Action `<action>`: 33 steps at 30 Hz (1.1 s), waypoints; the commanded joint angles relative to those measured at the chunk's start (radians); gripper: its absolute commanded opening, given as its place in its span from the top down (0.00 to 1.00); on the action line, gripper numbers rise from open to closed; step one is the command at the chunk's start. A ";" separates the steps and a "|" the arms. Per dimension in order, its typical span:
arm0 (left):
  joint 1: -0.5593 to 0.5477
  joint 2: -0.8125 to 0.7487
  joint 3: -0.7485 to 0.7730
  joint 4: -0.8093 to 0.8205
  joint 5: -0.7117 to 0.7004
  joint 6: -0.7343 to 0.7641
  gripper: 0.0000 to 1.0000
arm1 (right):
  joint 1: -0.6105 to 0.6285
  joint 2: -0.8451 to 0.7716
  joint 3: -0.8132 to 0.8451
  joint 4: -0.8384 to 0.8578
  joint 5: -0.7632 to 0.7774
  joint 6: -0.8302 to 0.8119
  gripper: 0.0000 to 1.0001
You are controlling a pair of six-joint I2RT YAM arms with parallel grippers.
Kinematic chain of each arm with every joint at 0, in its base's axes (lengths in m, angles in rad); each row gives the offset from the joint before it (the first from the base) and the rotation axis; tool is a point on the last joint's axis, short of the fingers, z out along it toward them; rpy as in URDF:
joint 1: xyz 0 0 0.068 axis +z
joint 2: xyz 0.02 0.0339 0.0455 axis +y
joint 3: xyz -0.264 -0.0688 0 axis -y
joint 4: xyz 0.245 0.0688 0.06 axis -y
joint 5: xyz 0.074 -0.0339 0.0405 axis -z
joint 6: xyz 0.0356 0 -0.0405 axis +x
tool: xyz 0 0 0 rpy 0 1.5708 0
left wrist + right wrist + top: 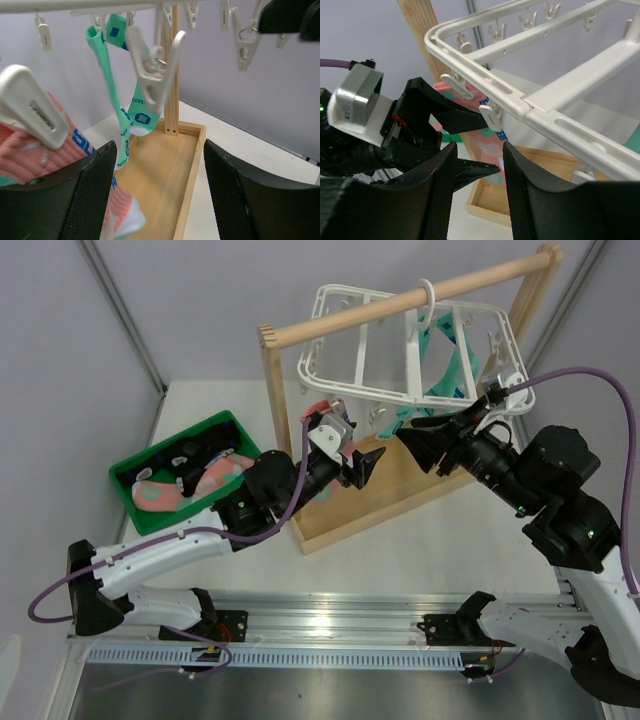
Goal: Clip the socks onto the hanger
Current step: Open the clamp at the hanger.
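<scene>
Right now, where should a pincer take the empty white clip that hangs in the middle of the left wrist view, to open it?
Take the clip by its two upper wings, coming level from this camera's side. They spread in a V above the spring ring, while the tips below meet, so squeezing the wings together should probably open it.

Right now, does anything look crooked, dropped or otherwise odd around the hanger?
Nothing stands out. The salmon-pink sock hangs from a clip of the hanger, the teal socks hang farther along, and other socks lie in the green bin.
</scene>
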 commanded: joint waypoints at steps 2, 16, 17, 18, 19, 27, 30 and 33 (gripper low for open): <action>0.005 -0.034 0.033 0.034 0.001 0.006 0.27 | 0.002 0.026 -0.015 0.031 0.004 -0.028 0.54; 0.001 -0.098 -0.050 0.123 -0.022 -0.002 0.24 | 0.004 0.042 -0.068 0.145 0.015 0.001 0.54; 0.002 -0.101 -0.050 0.125 -0.023 0.003 0.24 | 0.007 0.045 -0.068 0.151 0.013 0.004 0.54; 0.001 -0.106 -0.053 0.131 -0.026 0.006 0.24 | 0.007 0.045 -0.068 0.159 0.014 0.005 0.54; 0.001 -0.106 -0.055 0.136 -0.028 0.009 0.24 | 0.007 0.046 -0.069 0.165 0.015 0.007 0.54; -0.027 -0.086 -0.072 0.234 -0.052 0.083 0.24 | 0.025 0.065 -0.066 0.199 0.048 0.027 0.54; -0.029 -0.071 -0.055 0.235 -0.057 0.093 0.23 | 0.030 0.065 -0.066 0.208 0.048 0.025 0.54; -0.029 -0.060 -0.042 0.245 -0.049 0.095 0.23 | 0.033 0.065 -0.066 0.214 0.048 0.025 0.55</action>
